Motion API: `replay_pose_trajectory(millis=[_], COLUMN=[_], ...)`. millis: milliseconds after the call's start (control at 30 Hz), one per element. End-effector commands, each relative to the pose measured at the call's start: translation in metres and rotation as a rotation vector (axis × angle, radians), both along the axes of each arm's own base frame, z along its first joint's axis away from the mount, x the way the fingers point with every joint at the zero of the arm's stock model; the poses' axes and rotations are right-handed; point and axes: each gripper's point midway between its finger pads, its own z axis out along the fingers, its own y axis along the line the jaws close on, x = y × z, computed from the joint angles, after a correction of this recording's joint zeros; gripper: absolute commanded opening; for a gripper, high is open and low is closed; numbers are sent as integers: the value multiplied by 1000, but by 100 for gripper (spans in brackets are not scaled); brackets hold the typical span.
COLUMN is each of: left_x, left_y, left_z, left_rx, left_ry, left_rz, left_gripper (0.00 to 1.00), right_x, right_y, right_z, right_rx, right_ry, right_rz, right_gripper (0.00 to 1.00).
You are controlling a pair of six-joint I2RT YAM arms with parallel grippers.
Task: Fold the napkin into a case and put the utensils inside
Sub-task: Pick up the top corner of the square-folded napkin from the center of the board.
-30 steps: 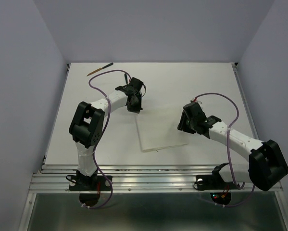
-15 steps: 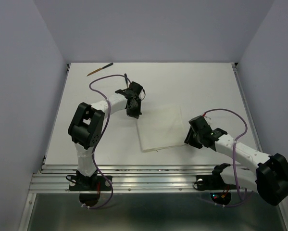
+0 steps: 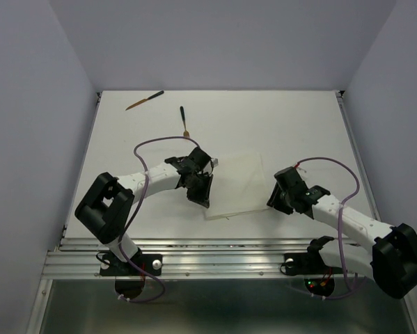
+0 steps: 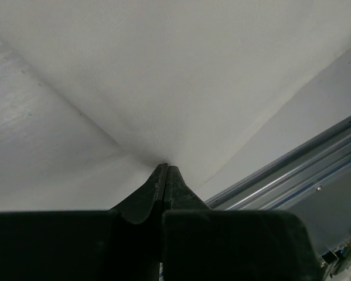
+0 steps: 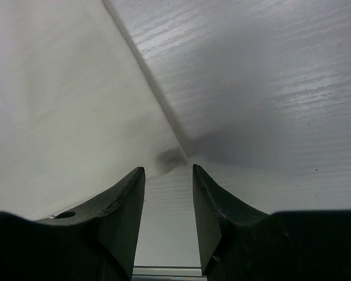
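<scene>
The white napkin [image 3: 239, 182] lies flat mid-table. My left gripper [image 3: 201, 197] is at its near left edge, shut and empty over the napkin cloth [image 4: 163, 88], which lies flat beneath the closed fingertips [image 4: 165, 170]. My right gripper [image 3: 275, 200] hovers by the napkin's near right corner [image 5: 174, 156], open with nothing between its fingers; the napkin [image 5: 58, 105] fills the left of the right wrist view. Two brown utensils with dark ends lie at the far left: one [image 3: 144, 100] near the back edge, another [image 3: 184, 120] closer in. No case shape shows.
A metal rail [image 3: 215, 250] runs along the table's near edge, also seen as the rail [image 4: 292, 170] to the right of my left fingers. Purple cables [image 3: 156, 142] loop over both arms. White walls enclose the table on three sides.
My left gripper has swung from the napkin's far left corner toward the near edge, uncovering the second utensil. My right arm first drew back to the near right corner, then held still.
</scene>
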Motion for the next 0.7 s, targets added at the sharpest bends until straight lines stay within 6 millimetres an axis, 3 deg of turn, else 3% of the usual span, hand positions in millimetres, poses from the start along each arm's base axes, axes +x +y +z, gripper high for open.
replay_pose_trajectory(millis=[0, 300, 500, 667], left_x=[-15, -29, -29, -27], left_y=[-12, -1, 7, 5], left_z=[4, -23, -38, -22], left_rx=[-91, -23, 38, 16], left_ry=[48, 111, 120, 93], left_rz=[-29, -37, -38, -48], left_gripper=[0, 0, 0, 0], right_x=[11, 15, 12, 17], right_y=[1, -5, -4, -1], right_z=[8, 6, -7, -5], right_rx=[11, 15, 33, 51], right_ry=[-42, -23, 6, -10], right_rz=[-20, -25, -14, -10], right_gripper=[44, 44, 41, 38])
